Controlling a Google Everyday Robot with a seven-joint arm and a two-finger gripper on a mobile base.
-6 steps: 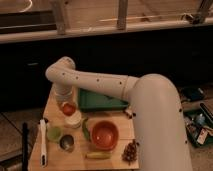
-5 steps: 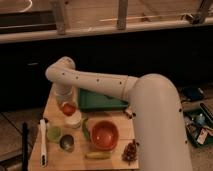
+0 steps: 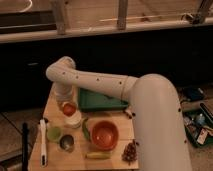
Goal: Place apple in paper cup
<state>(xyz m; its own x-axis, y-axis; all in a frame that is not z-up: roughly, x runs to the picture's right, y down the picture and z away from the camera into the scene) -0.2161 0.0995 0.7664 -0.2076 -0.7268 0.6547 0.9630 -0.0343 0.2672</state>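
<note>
a big white robot arm (image 3: 107,85) sweeps from the 4 o'clock corner up to 10 o'clock, then bends down over a small wooden table (image 3: 116,152). compared with half a second earlier almost nothing has shifted: the arm keeps the same pose and the apple shows at the same spot. judging from that, the carry is over and the task stands at the release, or just past it.

a dark green tray (image 3: 102,101) lies at the table's 12 o'clock side, partly under the arm. an orange-red bowl (image 3: 104,134) stands near the middle, toward 5 o'clock. the paper cup (image 3: 74,120), white and wide, stands at the bowl's 10 o'clock. the apple (image 3: 69,108), red-orange, shows right at the cup's mouth, at its 12 o'clock edge, directly under the gripper (image 3: 65,99). a small light-green cup (image 3: 54,133) and a small grey metal cup (image 3: 66,143) stand at 7 o'clock of the paper cup.

the gripper's end is hidden behind the wrist and merges with the apple, so i cannot tell whether it is clamped on the fruit or has let go. nor is it clear whether the apple rests inside the cup or hangs just above the rim. the arm's base is cut off at the lower right edge.
</note>
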